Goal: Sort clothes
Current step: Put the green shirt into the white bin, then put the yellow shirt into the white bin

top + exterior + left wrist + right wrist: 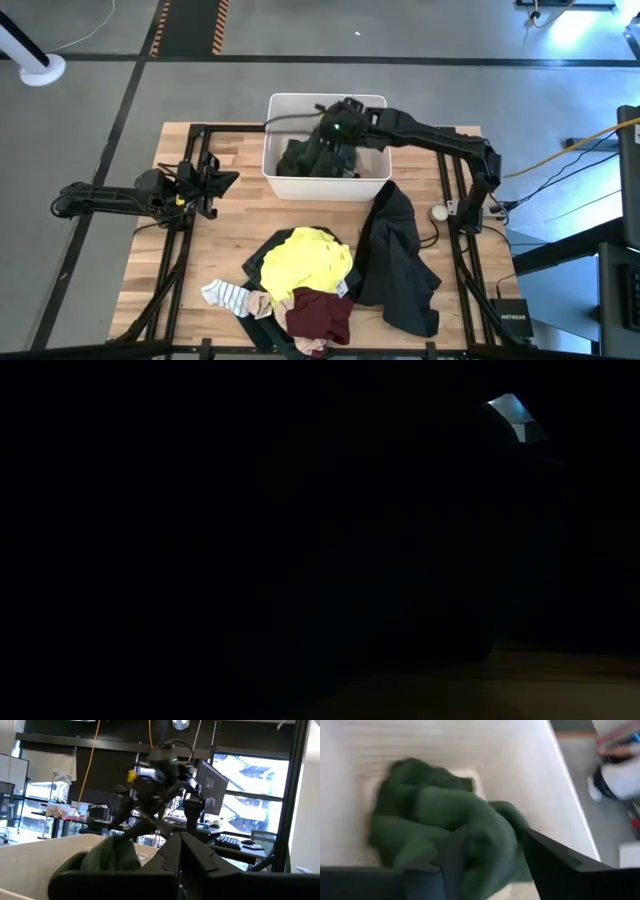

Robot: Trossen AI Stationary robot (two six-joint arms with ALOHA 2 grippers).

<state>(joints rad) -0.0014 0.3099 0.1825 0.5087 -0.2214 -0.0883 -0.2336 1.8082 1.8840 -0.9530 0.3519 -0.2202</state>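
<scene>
A dark green garment (pixel 312 160) lies in the white bin (pixel 272 178) at the table's far middle. It also shows in the right wrist view (pixel 430 820) and, over the bin wall, in the left wrist view (pixel 107 857). My right gripper (pixel 335 138) reaches down into the bin and is opening over this garment (pixel 492 865). My left gripper (pixel 228 180) waits shut and empty at the table's left, pointing at the bin. The other clothes lie in a pile near the front: yellow (pixel 305 262), black (pixel 400 260), maroon (pixel 320 315), a striped sock (pixel 228 295). My right gripper is half open over the green garment (pixel 485 840), coming from above and pointing down into the bin. The garment lies crumpled on the bin's floor (pixel 400 825).
The low view is almost wholly dark, blocked by something close to the camera. A small white round object (pixel 439 212) lies by the right arm's base. Bare wood shows at the table's front left and between bin and pile.
</scene>
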